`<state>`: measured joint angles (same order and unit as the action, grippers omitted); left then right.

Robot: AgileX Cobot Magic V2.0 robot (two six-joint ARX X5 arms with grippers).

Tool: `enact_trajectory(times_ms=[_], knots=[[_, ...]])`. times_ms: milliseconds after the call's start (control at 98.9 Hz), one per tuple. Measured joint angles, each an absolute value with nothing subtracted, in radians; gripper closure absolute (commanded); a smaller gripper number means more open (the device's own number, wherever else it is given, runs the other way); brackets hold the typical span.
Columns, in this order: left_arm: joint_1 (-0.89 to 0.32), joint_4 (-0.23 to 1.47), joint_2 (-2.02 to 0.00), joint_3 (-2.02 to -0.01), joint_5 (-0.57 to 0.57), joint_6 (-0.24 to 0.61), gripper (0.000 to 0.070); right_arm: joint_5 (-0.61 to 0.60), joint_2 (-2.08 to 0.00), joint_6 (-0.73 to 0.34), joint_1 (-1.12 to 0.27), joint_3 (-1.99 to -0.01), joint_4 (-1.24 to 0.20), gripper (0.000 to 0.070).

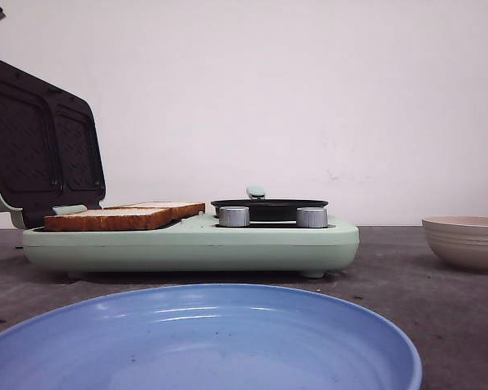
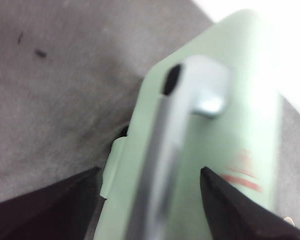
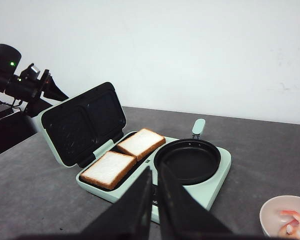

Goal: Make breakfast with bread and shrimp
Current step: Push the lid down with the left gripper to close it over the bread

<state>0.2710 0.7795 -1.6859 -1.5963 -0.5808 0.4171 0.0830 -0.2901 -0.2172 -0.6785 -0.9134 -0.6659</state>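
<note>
Two bread slices point(image 1: 106, 218) point(image 1: 167, 207) lie side by side on the lower plate of the mint-green breakfast maker point(image 1: 195, 244). In the right wrist view they are the near slice point(image 3: 108, 169) and the far slice point(image 3: 141, 143). The lid point(image 1: 41, 146) stands open. My left gripper point(image 2: 150, 172) is open, its jaws on either side of the lid's metal handle point(image 2: 165, 145) without closing on it. My right gripper point(image 3: 155, 170) is shut and empty, hovering in front of the maker. Orange-red shrimp point(image 3: 292, 222) lie in a pale bowl point(image 3: 270, 215).
A black round pan point(image 3: 187, 160) sits on the maker's right half, behind two silver knobs point(image 1: 234, 216) point(image 1: 311, 217). A large blue plate point(image 1: 203, 341) is nearest the camera. The beige bowl point(image 1: 468, 242) stands on the table at the right.
</note>
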Motion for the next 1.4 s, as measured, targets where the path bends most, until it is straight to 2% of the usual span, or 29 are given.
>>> enact_trajectory(times_ms=[313,465,597,698,1133,1396], knots=[[0.271,0.783,-1.695,-1.596,-0.582,0.436,0.0366,0.127,-0.29,-0.217,-0.679,-0.913,-0.666,0.0693],[0.271,0.828,-1.695,-1.596,-0.582,0.437,0.0559,0.156,-0.29,-0.217,-0.679,-0.913,-0.666,0.0693],[0.27,0.841,-1.695,-1.596,-0.597,0.437,0.0614,0.157,-0.29,-0.217,-0.679,-0.913,-0.666,0.0693],[0.268,0.847,-1.695,-1.596,-0.603,0.43,0.07,0.157,-0.29,-0.217,-0.679,-0.913,-0.666,0.0693],[0.259,0.834,-1.7,-1.597,-0.714,0.403,0.0699,0.157,-0.29,-0.216,-0.679,-0.913,-0.666,0.0694],[0.183,0.796,-1.698,-1.6,-0.77,0.406,0.0699,0.157,-0.29,-0.216,-0.679,-0.913,-0.666,0.0693]])
